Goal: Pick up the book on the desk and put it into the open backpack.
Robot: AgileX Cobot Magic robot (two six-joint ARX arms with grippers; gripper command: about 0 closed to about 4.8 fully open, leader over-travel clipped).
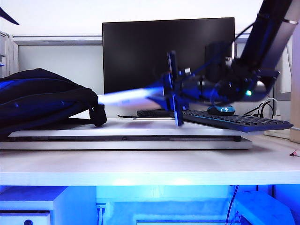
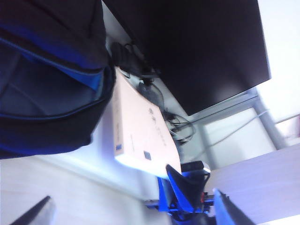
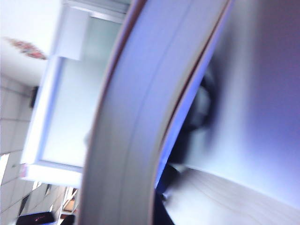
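Note:
The book [image 1: 126, 96], thin with a white cover [image 2: 140, 126], hangs level in the air above the white platform. One end points at the mouth of the black backpack [image 1: 37, 98], whose blue-lined opening [image 2: 47, 70] gapes just beside it. My right gripper [image 1: 174, 101] is shut on the book's other end, and the white page edges [image 3: 136, 131] fill the right wrist view. My left gripper [image 2: 132, 197] hovers open and empty, with its fingers spread wide, looking down on the backpack and the book.
The desk [image 1: 140, 168] carries a long white platform board [image 1: 126, 140]. On the board is the backpack, and also on the desk are a black monitor [image 1: 168, 56], a dark keyboard [image 1: 234, 121] and a blue mouse [image 1: 220, 110]. Cables lie behind the monitor stand [image 2: 176, 124].

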